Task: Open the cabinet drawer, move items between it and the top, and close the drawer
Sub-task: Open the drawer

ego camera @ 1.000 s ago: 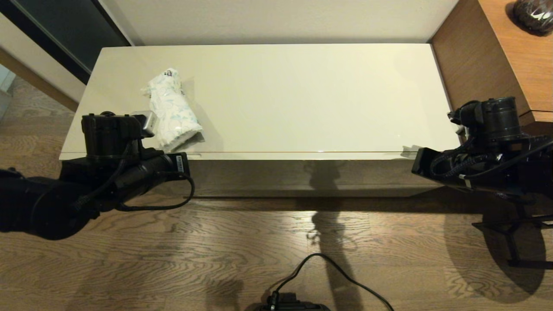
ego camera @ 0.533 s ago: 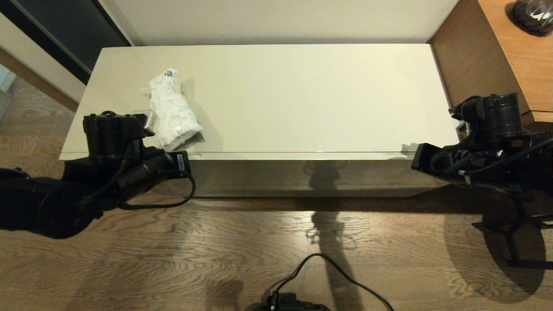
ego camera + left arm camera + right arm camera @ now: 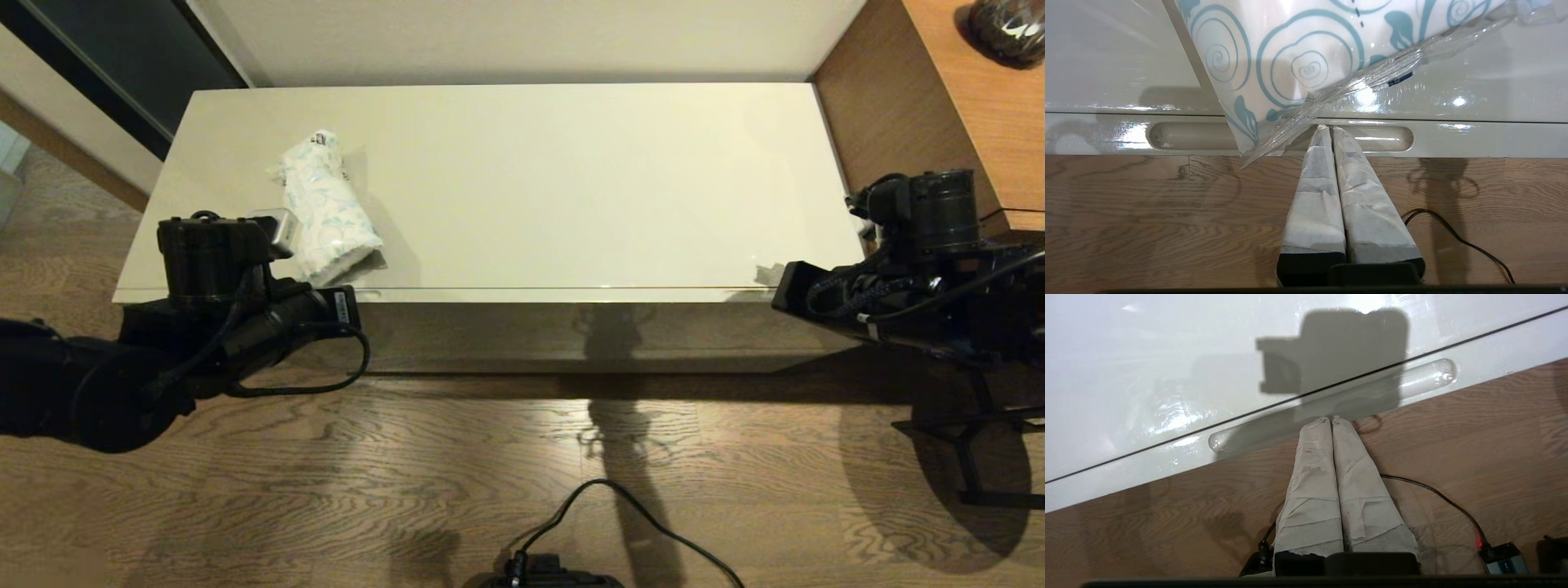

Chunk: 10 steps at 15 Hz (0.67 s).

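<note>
The cabinet drawer (image 3: 571, 295) is closed under the glossy beige top (image 3: 531, 180). One item, a white bundle (image 3: 326, 204) with blue-green print, lies on the top's left part. Its plastic end (image 3: 1290, 53) hangs over the front edge. My left gripper (image 3: 1327, 128) is shut and holds nothing. Its tips sit at the left slot handle (image 3: 1384, 139), just beside the bundle's wrapper. My right gripper (image 3: 1329, 420) is shut and empty too, tips at the edge of the right slot handle (image 3: 1421, 377). In the head view both arms (image 3: 216, 269) (image 3: 922, 245) hide their fingers.
A brown wooden unit (image 3: 922, 106) stands against the cabinet's right end, close to my right arm. A black cable (image 3: 620, 506) runs over the wood floor in front of the cabinet. A dark panel (image 3: 122, 49) stands at the back left.
My right wrist has crept a little toward the cabinet's front edge. The left arm, the bundle and the drawer have kept still.
</note>
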{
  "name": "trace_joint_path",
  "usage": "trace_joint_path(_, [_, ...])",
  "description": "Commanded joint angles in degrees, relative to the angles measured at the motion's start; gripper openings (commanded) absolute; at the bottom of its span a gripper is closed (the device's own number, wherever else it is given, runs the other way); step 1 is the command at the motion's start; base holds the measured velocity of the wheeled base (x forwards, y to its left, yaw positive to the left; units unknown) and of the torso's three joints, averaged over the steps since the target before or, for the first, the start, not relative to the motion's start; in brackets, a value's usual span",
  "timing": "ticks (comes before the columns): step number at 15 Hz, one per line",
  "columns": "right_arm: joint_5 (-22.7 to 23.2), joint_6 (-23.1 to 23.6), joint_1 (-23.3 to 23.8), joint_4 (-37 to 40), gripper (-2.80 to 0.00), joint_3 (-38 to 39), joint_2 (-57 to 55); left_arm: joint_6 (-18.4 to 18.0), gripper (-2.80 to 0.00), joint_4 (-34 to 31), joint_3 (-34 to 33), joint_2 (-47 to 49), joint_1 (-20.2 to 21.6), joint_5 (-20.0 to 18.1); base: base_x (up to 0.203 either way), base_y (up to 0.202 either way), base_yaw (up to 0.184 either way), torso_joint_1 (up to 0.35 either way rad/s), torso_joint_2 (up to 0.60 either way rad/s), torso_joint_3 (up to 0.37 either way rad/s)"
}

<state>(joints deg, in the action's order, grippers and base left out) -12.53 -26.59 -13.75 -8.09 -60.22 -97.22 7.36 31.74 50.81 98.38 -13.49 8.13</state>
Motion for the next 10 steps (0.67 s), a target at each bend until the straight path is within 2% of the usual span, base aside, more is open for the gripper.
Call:
trace_joint_path(1, [-0.21,-0.22,0.2,-0.08,-2.8,-0.23,-1.29,0.11,-2.8,-0.02,-0.19,0.15,-0.04,0.04,0.0,0.0,0.0,0.0,0.0,0.0])
trace_joint_path(10, [-0.3,-0.31,0.57,-1.75,-2.8,-0.19,-5.11,0.11,-2.8,-0.02,0.08,1.2,0.14,0.05,0.0,0.0,0.0,0.0,0.0,0.0])
